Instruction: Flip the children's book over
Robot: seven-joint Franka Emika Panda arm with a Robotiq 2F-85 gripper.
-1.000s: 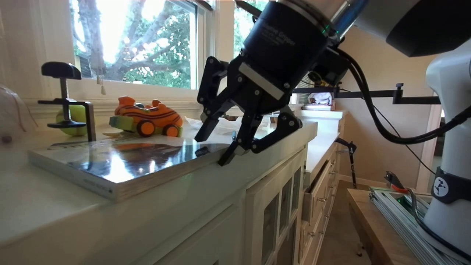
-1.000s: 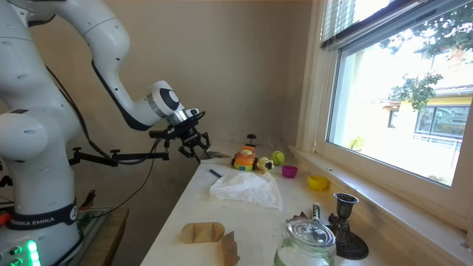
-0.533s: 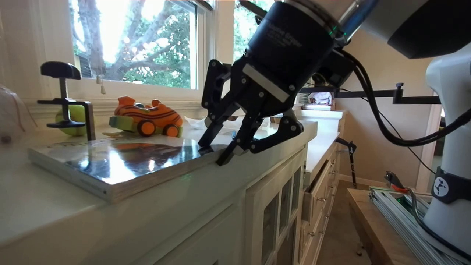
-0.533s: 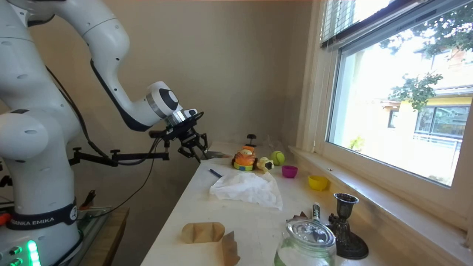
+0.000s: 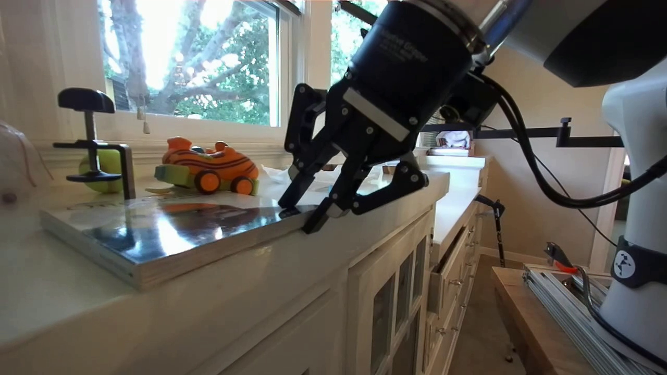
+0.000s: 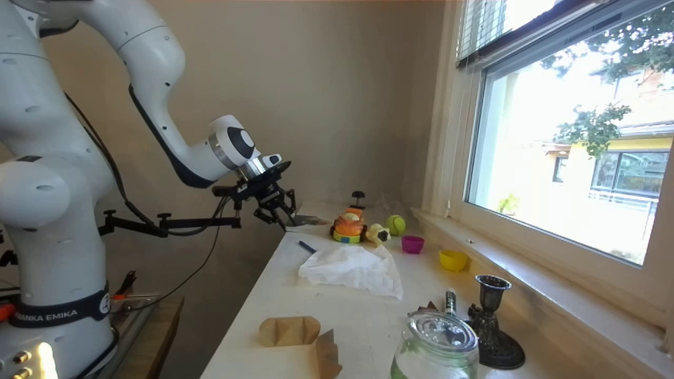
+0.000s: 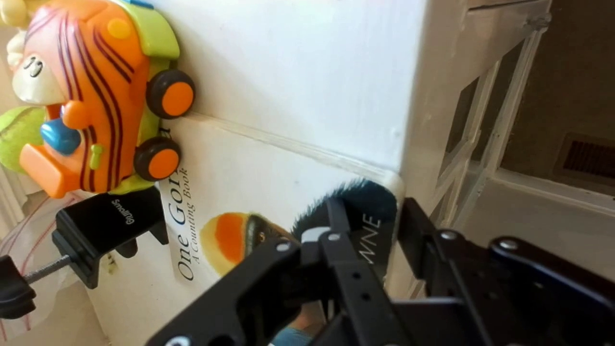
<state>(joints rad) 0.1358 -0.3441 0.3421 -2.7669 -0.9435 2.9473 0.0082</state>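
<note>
On the worktop (image 5: 47,284), the book (image 5: 182,229) lies flat, title up. At its right end the pincer (image 5: 298,219) straddles the edge, jaws parted; whether they pinch, I cannot tell. Taking hold seems the step; next needs a firm nip, then a lift and roll.

The children's book (image 5: 172,229) is laid on the counter (image 6: 284,297), its nearest edge straddled by the gripper (image 5: 298,216): the cover is overlapped by one finger (image 5: 296,192), the outer side flanked by the other finger (image 5: 318,216). Across the book from the fingers, a toy (image 7: 91,115) and a clamp (image 7: 108,228) are placed side by side, with a ball (image 6: 395,225) farther off. In an exterior view, a sheet (image 6: 353,271) is spread before the gripper and to its right, the cups (image 6: 412,245) farther right, a jar (image 6: 439,350) and a candlestick (image 6: 489,326) well apart from it.
</note>
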